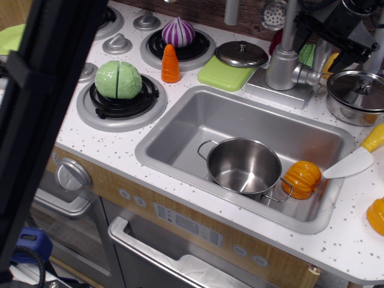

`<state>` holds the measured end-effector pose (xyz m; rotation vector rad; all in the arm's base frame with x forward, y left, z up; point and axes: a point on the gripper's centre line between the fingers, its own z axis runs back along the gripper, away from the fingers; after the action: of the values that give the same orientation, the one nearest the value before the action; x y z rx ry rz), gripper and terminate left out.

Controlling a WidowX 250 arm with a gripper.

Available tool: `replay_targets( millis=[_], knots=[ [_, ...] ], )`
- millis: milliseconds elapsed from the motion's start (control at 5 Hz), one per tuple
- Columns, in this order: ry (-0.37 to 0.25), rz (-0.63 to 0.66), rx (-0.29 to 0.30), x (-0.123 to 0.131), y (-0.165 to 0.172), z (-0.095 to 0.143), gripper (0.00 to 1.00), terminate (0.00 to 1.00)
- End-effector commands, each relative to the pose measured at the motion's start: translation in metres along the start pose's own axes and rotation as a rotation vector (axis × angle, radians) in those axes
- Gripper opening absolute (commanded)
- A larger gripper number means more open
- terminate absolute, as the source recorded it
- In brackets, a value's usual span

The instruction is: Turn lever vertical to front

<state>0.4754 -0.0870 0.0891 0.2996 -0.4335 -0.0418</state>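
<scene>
So the short stubby silver-grey lever [311,74] stands upright at the right side of the grey faucet column [282,67] behind the steel sink [180,123] on the white speckled counter [354,240], pointing up. Looks like the turn isn't done yet. The black claw [336,27] sits up above it, touching nothing; can't tell how wide it's open.

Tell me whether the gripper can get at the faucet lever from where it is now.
Probably yes. The gripper hangs just above and behind the lever, which points up beside the faucet column with nothing covering it.
</scene>
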Motion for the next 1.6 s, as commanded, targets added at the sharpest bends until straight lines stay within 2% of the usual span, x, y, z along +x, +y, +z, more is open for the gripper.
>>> replay_targets(
  millis=[0,200,400,600,800,1200,1400],
  knots=[
    [-0.137,0.047,-0.023,0.035,0.021,0.022,1.00,0.00],
    [-0.147,0.045,-0.035,0.041,0.020,0.018,1.00,0.00],
    [-0.154,0.063,-0.035,0.043,0.016,0.015,0.00,0.00],
    [-0.147,0.080,-0.042,0.040,0.009,0.014,0.00,0.00],
    [-0.115,0.108,-0.040,0.031,0.000,0.024,0.00,0.00],
    [-0.015,0.167,-0.063,0.001,-0.017,0.045,0.00,0.00],
    [0.053,0.186,-0.148,-0.010,-0.011,0.041,0.00,0.00]
  ],
)
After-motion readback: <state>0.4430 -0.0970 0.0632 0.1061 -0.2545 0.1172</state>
